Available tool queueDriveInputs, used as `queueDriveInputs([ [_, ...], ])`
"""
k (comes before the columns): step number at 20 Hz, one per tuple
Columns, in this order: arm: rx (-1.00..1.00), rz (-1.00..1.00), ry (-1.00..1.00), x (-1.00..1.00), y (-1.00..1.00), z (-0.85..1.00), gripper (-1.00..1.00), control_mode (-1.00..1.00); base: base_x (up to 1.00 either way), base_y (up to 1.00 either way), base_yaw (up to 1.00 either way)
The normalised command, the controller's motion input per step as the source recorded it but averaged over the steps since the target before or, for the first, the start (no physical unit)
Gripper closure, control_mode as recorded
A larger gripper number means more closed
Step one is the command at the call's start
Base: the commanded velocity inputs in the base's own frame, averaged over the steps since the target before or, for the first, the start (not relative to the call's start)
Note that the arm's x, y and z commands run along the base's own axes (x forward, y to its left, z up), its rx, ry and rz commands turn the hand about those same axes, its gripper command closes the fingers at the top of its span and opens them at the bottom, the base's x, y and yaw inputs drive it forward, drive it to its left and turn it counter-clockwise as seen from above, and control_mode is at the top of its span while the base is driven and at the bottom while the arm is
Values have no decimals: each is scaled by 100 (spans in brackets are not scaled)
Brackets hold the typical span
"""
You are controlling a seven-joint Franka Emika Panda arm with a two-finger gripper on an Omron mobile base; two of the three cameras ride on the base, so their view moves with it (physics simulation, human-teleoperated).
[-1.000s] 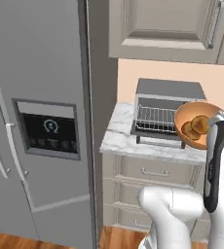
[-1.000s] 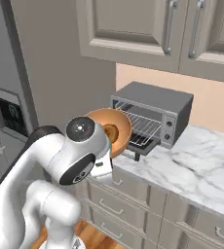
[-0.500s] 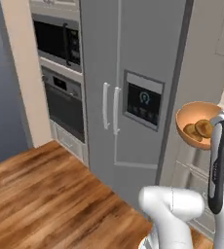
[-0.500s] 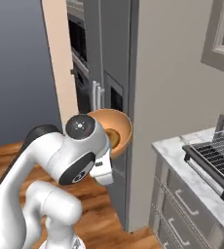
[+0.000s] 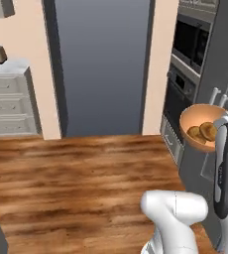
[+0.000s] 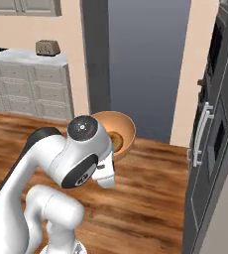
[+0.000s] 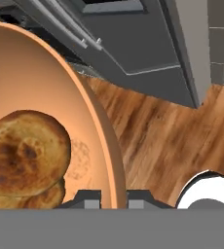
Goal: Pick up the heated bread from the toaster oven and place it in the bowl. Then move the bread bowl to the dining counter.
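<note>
The orange-tan bowl (image 5: 196, 118) hangs in the air above the wood floor, in front of the arm's white hand. My gripper (image 7: 115, 200) is shut on the bowl's rim (image 7: 104, 141), one finger inside and one outside. Golden-brown heated bread (image 7: 24, 151) lies in the bowl, stacked on a second piece; it also appears as bread (image 5: 203, 132) in the left base view. In the right base view the bowl (image 6: 125, 126) sits partly behind the arm's big joint. The toaster oven and the dining counter are out of view.
A dark doorway (image 5: 103, 64) opens straight ahead. A built-in dark wall oven (image 5: 188, 74) and tall dark panels with a handle (image 6: 200, 134) stand on the right. To the left is a marble counter over beige drawers (image 6: 27, 74) with a small toaster (image 6: 47, 47). Wood floor (image 5: 71, 178) lies below.
The whole picture has swung: the base has turned away from the toaster oven and fridge, and doorway, wall oven and floor now show. The bowl with bread stays in the gripper.
</note>
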Motion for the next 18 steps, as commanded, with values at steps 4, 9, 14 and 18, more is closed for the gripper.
queueDriveInputs([
  [4, 0, 0, 0, 0, 0, 0, 100, 100, -1, 0, 100],
  [9, 0, 0, 0, 0, 0, 0, 100, 100, 0, 0, 100],
  [14, 0, 0, 0, 0, 0, 0, 100, 100, 2, 0, 100],
  [18, 0, 0, 0, 0, 0, 0, 100, 100, 14, 0, 100],
])
